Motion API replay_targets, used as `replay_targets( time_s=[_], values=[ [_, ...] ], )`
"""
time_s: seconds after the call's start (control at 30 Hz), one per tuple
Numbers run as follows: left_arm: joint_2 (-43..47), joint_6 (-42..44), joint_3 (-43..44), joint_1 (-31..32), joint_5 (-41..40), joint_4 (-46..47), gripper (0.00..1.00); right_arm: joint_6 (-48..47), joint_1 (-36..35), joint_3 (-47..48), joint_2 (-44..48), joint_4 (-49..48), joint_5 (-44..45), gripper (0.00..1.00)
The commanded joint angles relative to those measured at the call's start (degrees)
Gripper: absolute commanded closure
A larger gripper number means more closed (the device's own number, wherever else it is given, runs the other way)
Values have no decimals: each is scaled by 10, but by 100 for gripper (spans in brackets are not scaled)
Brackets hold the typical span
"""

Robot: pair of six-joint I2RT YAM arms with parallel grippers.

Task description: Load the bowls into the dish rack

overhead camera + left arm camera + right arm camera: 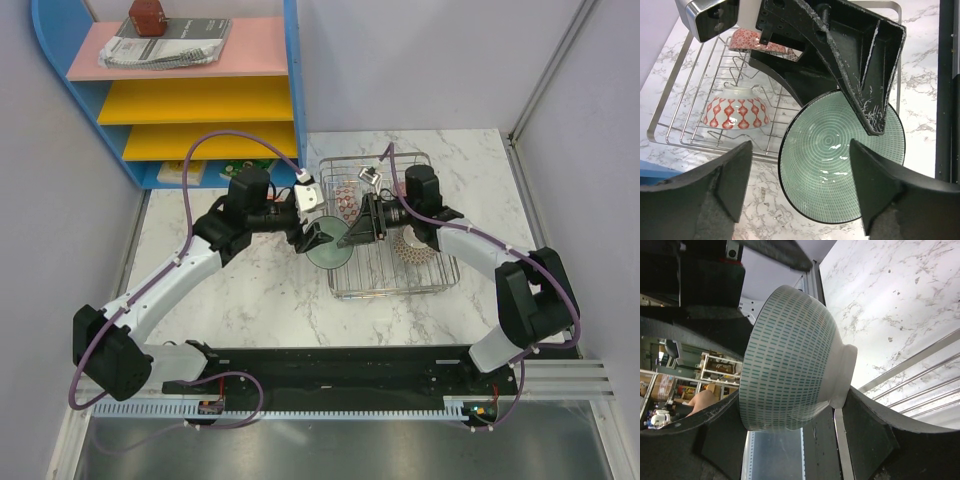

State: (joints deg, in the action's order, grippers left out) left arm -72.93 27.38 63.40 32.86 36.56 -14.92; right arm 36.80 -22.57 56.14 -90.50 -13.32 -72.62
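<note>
A pale green bowl hangs on its side at the left rim of the dish rack. My right gripper is shut on it, one finger at the rim and the other against the white foot. From the left wrist the green inside faces me, with the right gripper reaching over it. My left gripper stands open, its fingers apart from the bowl. In the rack a red-and-white bowl lies upside down, another sits further back, and a beige bowl is at the right.
A blue shelf unit with pink and yellow boards stands at the back left, holding a spiral notebook and a red-brown block. Grey walls close in both sides of the marble table.
</note>
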Motion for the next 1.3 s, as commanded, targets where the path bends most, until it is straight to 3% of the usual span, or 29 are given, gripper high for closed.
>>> replay_targets(
  time_s=[0.0,0.07,0.3,0.33,0.5,0.7,1.0,1.27],
  values=[
    [1,-11,4,-2,4,23,8,-8,6,0,19,-33,5,100],
    [2,-19,7,-12,1,27,0,-19,8,2,21,-15,16,100],
    [20,-73,13,-88,18,34,0,-130,17,38,49,113,77,100],
    [26,-77,9,-106,14,33,0,-175,18,45,52,165,86,100],
    [34,-81,-4,-177,10,9,0,-294,18,104,67,323,199,100],
    [36,-87,-35,-238,-26,-6,0,-404,17,158,78,437,362,100],
    [16,-87,-79,-271,-20,-19,0,-525,-14,195,90,534,554,100],
    [10,-94,-87,-286,-11,-17,0,-588,-128,199,81,550,757,100]
  ],
)
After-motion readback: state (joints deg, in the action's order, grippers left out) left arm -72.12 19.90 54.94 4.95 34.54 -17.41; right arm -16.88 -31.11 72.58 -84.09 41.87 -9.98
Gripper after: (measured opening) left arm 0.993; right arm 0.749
